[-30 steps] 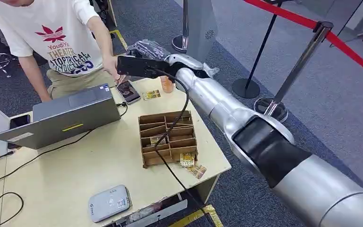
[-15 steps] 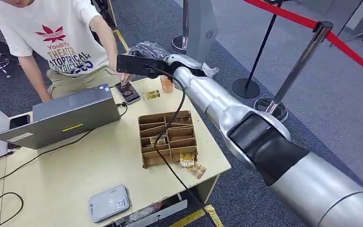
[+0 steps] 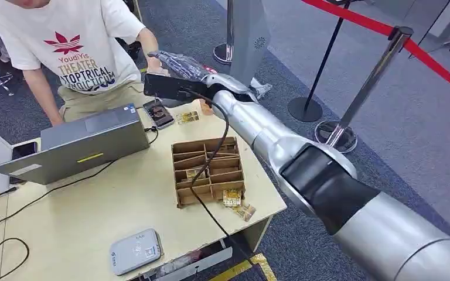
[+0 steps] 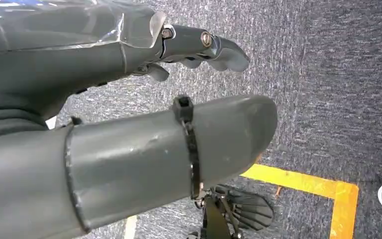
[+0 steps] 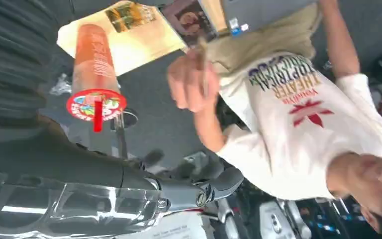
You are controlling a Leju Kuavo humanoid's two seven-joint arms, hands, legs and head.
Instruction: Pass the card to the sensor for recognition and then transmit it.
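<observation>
Near edge of the table (image 3: 94, 222): grey card sensor (image 3: 135, 250). Centre: cardboard divider box (image 3: 208, 170). Far edge: right hand (image 3: 179, 61), fingers extended and empty, beside the person's hand (image 5: 191, 82), which holds the card (image 5: 202, 64). Left hand (image 4: 199, 47) hangs open, holding nothing.

Brown cardboard organizer (image 3: 207, 170), grey laptop (image 3: 88, 142), orange cup (image 5: 92, 64), white shirt (image 3: 70, 41) with red print
</observation>
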